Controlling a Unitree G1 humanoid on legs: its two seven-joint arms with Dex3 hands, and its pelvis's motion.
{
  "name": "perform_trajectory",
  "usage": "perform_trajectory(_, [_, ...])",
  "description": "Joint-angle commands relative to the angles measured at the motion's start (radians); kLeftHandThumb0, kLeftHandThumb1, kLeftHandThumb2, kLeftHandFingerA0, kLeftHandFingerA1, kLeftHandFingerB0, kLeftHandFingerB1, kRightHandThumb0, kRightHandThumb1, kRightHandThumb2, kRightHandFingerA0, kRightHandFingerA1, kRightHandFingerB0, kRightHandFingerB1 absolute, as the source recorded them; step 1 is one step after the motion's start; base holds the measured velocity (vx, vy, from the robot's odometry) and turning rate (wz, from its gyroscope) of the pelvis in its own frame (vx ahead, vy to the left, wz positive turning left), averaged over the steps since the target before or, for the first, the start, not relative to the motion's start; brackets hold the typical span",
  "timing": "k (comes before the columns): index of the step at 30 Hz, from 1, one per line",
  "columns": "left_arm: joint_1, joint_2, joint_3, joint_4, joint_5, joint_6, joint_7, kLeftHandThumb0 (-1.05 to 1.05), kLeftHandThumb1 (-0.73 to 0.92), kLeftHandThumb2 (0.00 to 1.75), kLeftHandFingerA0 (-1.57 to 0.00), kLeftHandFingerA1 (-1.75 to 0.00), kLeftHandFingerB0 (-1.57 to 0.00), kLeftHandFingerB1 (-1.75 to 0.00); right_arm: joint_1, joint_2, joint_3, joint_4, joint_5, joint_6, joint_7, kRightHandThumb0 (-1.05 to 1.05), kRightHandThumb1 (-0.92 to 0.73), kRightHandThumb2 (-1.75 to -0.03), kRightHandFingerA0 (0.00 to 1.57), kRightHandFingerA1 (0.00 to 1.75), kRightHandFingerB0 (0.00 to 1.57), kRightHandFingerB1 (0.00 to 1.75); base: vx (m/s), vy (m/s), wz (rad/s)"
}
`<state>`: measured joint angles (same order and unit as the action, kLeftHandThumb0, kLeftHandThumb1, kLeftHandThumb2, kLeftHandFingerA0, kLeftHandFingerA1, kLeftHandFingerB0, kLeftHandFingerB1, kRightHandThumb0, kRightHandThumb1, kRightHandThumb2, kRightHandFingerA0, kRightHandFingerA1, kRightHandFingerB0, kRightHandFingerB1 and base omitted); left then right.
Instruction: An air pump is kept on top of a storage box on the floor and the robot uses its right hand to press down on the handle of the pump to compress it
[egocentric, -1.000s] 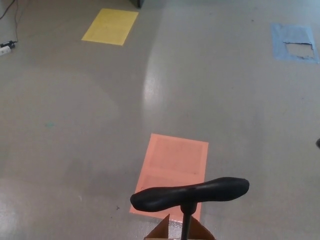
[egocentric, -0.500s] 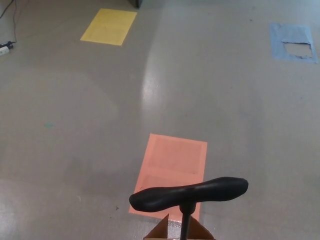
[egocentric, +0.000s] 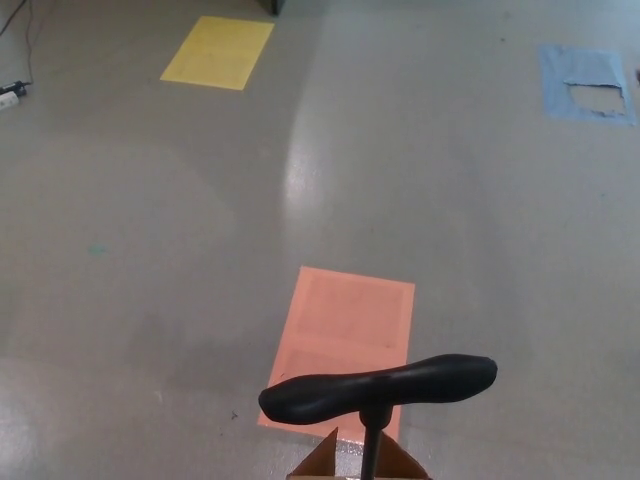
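Note:
The air pump's black handle (egocentric: 378, 385) lies crosswise at the bottom centre of the head view, raised on its thin black rod (egocentric: 371, 450). Under the rod, only brown cardboard flaps of the storage box (egocentric: 325, 462) show at the bottom edge. The pump's body is out of the picture. Neither of my hands shows anywhere in the view.
An orange rectangle (egocentric: 345, 330) is marked on the grey floor just beyond the pump. A yellow rectangle (egocentric: 217, 52) lies far left and a torn blue one (egocentric: 588, 84) far right. A white power strip with a cable (egocentric: 10, 97) sits at the left edge.
A small dark shape at the right edge one second ago is gone. The view has shifted very slightly; the pump handle stands the same.

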<state>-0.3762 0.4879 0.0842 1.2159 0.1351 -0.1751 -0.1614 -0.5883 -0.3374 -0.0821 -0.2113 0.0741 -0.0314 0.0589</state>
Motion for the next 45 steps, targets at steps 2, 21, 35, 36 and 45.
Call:
perform_trajectory(2, [0.039,0.035,-0.007,0.006,-0.002,-0.111,-0.051,-0.81,0.86,1.14,-0.07,-0.26,-0.06,-0.18,-0.333,-0.26,0.342,-0.512,0.179,0.371,0.517,-0.86,-0.84,-1.21,0.0,0.14,0.0,0.13,0.0,0.0,0.0])
perform_trajectory(21, [0.066,0.039,0.004,-0.009,-0.014,-0.149,-0.084,-0.81,0.87,1.15,-0.06,-0.27,-0.05,-0.18,-0.261,-0.224,0.629,-0.495,0.047,0.383,0.579,-0.9,-0.83,-1.2,0.0,0.15,0.0,0.14,0.0,0.0,0.0])
perform_trajectory(35, [0.076,0.04,0.008,0.017,-0.022,-0.15,-0.088,-0.79,0.84,1.14,-0.06,-0.31,-0.05,-0.21,-0.038,-0.279,0.707,-0.482,-0.023,0.362,0.562,-0.86,-0.83,-1.21,0.0,0.18,0.0,0.16,0.0,0.0,0.0])
perform_trajectory(36, [0.073,0.041,0.009,0.018,-0.023,-0.154,-0.091,-0.79,0.84,1.14,-0.06,-0.31,-0.05,-0.21,-0.026,-0.281,0.709,-0.474,-0.033,0.357,0.56,-0.86,-0.83,-1.21,0.0,0.18,0.0,0.16,0.0,0.0,0.0])
perform_trajectory(45, [0.066,0.04,0.012,0.035,-0.015,-0.188,-0.095,-0.78,0.86,1.16,-0.06,-0.34,-0.05,-0.22,0.14,-0.253,0.77,-0.331,-0.185,0.268,0.525,-0.86,-0.84,-1.21,0.0,0.19,0.0,0.17,0.0,0.0,0.0])
